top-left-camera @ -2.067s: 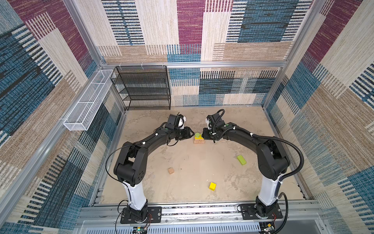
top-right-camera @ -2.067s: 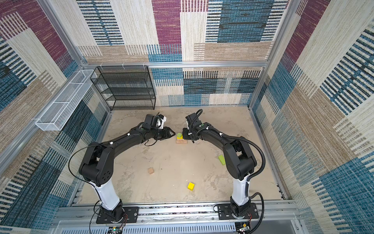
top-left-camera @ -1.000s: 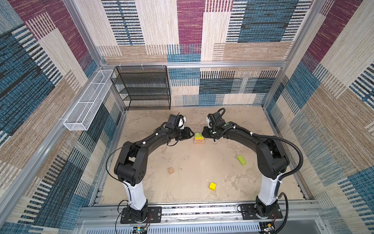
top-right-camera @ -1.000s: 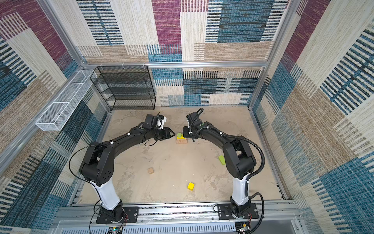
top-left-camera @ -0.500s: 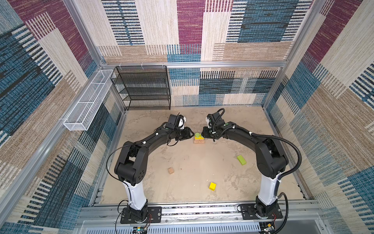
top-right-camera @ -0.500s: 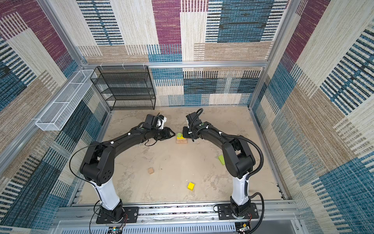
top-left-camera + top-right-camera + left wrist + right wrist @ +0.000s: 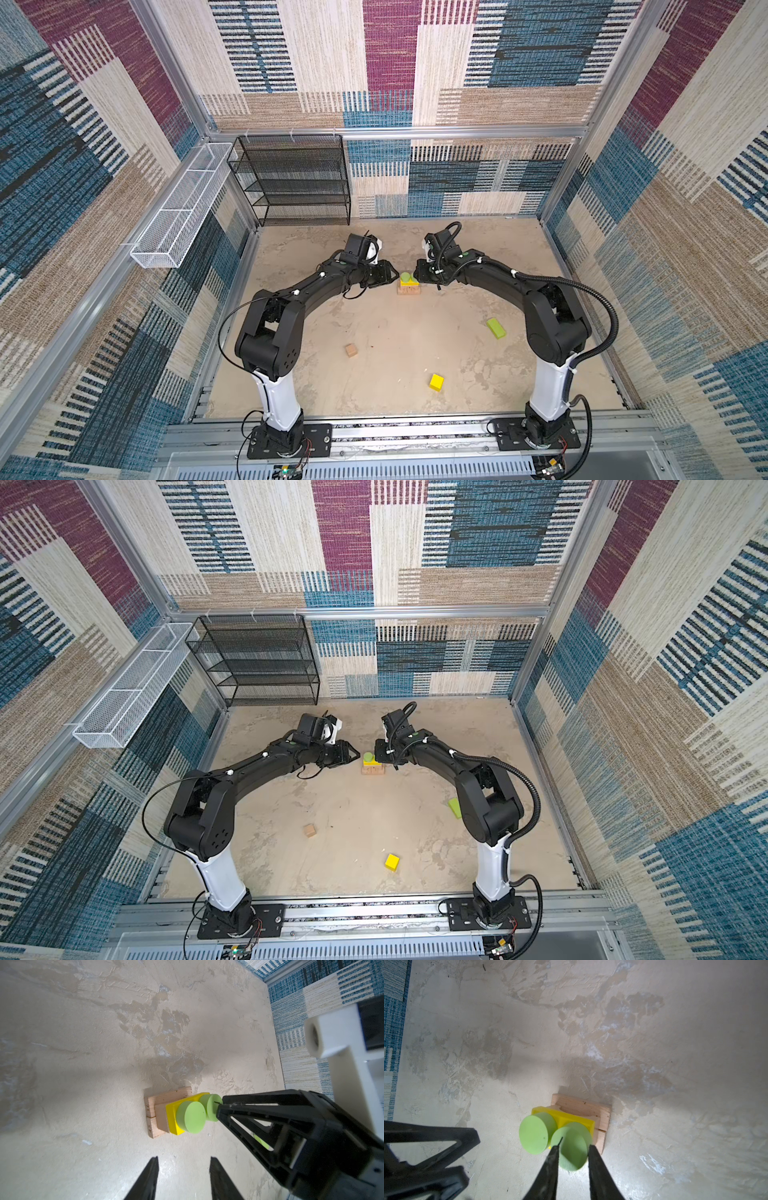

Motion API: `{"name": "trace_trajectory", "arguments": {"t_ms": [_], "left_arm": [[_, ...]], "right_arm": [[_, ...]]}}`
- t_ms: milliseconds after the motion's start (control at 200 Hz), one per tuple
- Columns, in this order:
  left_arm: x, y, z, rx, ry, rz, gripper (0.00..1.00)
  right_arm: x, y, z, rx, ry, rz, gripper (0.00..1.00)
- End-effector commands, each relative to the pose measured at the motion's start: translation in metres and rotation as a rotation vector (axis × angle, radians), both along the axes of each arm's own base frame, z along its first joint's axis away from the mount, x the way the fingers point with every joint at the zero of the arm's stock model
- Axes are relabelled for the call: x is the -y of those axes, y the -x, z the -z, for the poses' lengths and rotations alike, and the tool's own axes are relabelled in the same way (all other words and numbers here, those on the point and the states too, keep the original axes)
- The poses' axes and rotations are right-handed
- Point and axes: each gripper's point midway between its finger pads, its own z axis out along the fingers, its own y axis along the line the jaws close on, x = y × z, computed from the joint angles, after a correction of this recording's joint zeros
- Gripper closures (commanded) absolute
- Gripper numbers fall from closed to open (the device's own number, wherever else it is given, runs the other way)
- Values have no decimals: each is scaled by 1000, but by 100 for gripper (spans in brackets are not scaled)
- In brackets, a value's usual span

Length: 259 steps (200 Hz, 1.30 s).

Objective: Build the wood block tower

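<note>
9 wooden blocks, 1 tower part-built. All places are given from the yellow bar (image 7: 171, 1122).

**Item 1.** 3 tan bars (image 7: 583, 1108), stacked directly beneath the yellow bar. 2 lie side by side on the sandy table (image 7: 395, 328) and 1 lies across them.

**Item 2.** Lime green disc A (image 7: 534, 1135) lies flat on top of the yellow bar, at the end nearer the left gripper (image 7: 184, 1159).

**Item 3.** Lime green disc B (image 7: 572, 1153) lies on top of the yellow bar at its other end, close against disc A. Whether the 2 touch cannot be told.

**Item 4.** The right gripper (image 7: 574, 1147) is above the yellow bar, with its jaws partly apart and set astride disc B. Whether they actually press on the disc cannot be told.

**Item 5.** The left gripper is just beside the yellow bar, jaws apart and holding nothing.

**Item 6.** Loose stock: tan cube (image 7: 351, 350), yellow cube (image 7: 436, 381) and lime green bar (image 7: 496, 328). All 3 are well apart from the yellow bar, toward the arm bases.

**Hazards (judged):**
- If a jaw drags on disc B as the right gripper leaves, the disc could slide off the end of the yellow bar or push disc A off.
- All 4 layers rest loose, so a sideways nudge from either gripper would probably shear the stack.
- The left gripper waits close by, and a small swing could clip disc A.
- The discs give narrow round footing, so the next block may tip if it is set off-centre.
</note>
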Motion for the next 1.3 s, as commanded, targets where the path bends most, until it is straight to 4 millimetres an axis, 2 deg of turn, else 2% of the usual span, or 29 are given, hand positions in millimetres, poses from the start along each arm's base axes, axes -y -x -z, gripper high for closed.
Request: {"name": "trace_trajectory", "arguments": {"t_ms": [0, 936, 1292], "left_arm": [[1, 0, 0, 10, -6, 16, 55], [2, -1, 1, 4, -3, 18, 55], [2, -1, 1, 3, -1, 19, 55]], "right_arm": [[-3, -4, -6, 16, -21, 0, 72], [-4, -2, -4, 7, -27, -5, 75], [2, -3, -9, 21, -5, 18, 68]]}}
